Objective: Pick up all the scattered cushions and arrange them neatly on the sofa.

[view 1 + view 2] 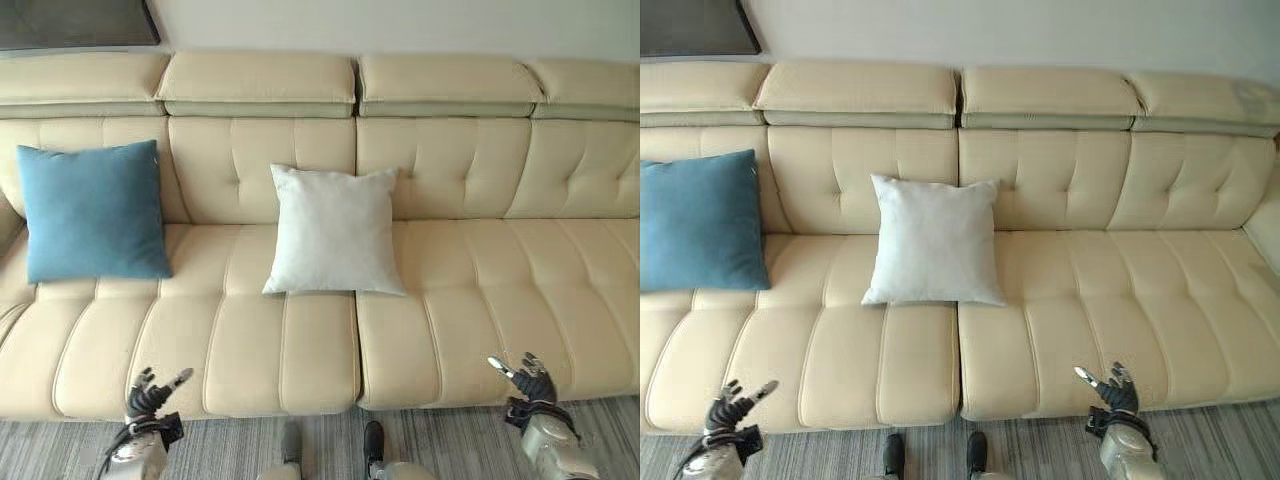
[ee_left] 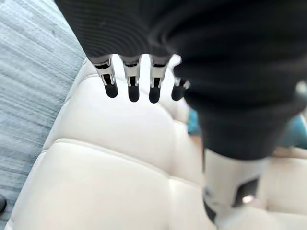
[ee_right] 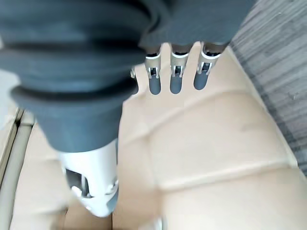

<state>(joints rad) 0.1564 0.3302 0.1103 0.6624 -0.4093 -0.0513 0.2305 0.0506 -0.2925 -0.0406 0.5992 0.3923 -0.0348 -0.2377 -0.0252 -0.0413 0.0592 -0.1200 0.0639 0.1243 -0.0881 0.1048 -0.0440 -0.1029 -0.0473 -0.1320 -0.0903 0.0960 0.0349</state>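
I have both arms low at the front edge of the sofa. The left robot hand and the right robot hand each have relaxed, spread fingers and hold nothing; the wrist views confirm straight fingers over bare seat cushioning.

Two cushions are on the sofa. The blue cushion leans upright against the backrest near the sofa's left end. The white cushion leans against the backrest near the middle, its lower edge spanning the seam between two seat sections. Both look tidy. I see no cushion on the carpet in front.

My judgement: the visible cushions need no handling, so the step in hand is locating any remaining cushion.

Procedure I would follow:
1. Keep both hands wide and clear of the seat edge.
2. Look around beyond the current field before reaching.
3. If another cushion turns up, place it on the bare right half, upright against the backrest, well apart from the white one.
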